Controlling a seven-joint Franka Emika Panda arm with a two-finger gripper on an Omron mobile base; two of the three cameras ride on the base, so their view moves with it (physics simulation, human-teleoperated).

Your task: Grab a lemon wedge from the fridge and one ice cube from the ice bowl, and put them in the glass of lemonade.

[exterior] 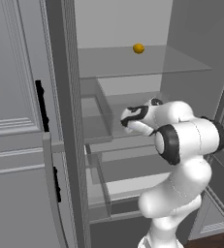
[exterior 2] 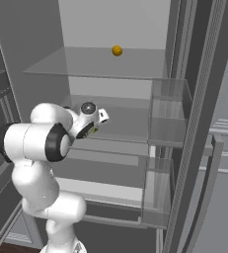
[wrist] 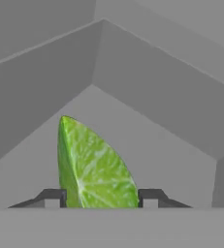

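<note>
— Pale grey fridge [exterior: 191,29] interior surrounds us; how do our jaws stand?

— Our gripper [wrist: 102,197] stands partly open, the lemon wedge [wrist: 91,167] between its fingertips, long axis pointing away, near the shelf's back corner.

Lemon wedge [wrist: 96,167] yellow-green, pale veins; fridge [exterior: 133,29] interior grey; fruit [exterior: 138,48] seemingly orange-yellow.

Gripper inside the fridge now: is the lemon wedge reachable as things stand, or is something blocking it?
Probably yes. In the hand view the lemon wedge sits right between the fingers, with nothing in front of it. The gripper looks open around it; contact can't be told yet. The arm is already well inside the fridge.
</note>
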